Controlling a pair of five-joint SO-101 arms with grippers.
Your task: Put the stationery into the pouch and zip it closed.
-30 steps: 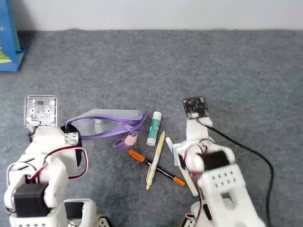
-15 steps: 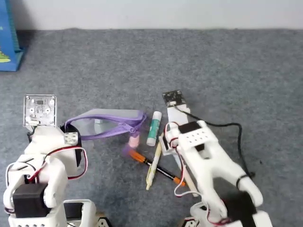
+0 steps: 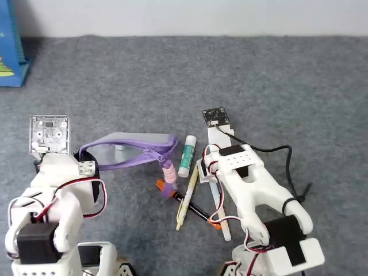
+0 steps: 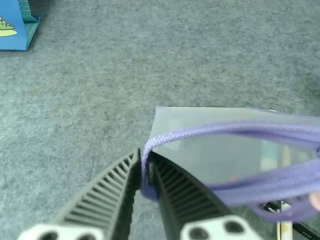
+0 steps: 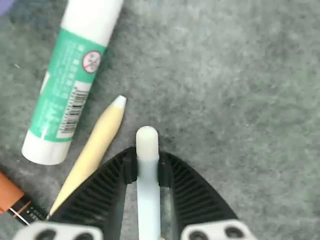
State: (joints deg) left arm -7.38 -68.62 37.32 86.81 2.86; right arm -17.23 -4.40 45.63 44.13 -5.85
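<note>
Left gripper [image 4: 145, 170] has its jaws pinched tight on the purple zip edge at one end of the clear pouch [image 4: 225, 150], which is held up above the grey desk [image 3: 259, 75] left of centre, toward the near edge, mouth gaping. Over on the other side, the right gripper [image 5: 147, 162] clamps its jaws around a pale pen [image 5: 147, 145], low over the desk's middle. Just beside it lie the green-and-white glue stick [image 5: 75, 85] and a cream pen [image 5: 95, 150], which crosses an orange pen [image 3: 200, 211]. A pink zip charm [image 3: 168, 171] dangles between pouch and pens. Blue box [image 3: 10, 52] sits at the far left corner.
</note>
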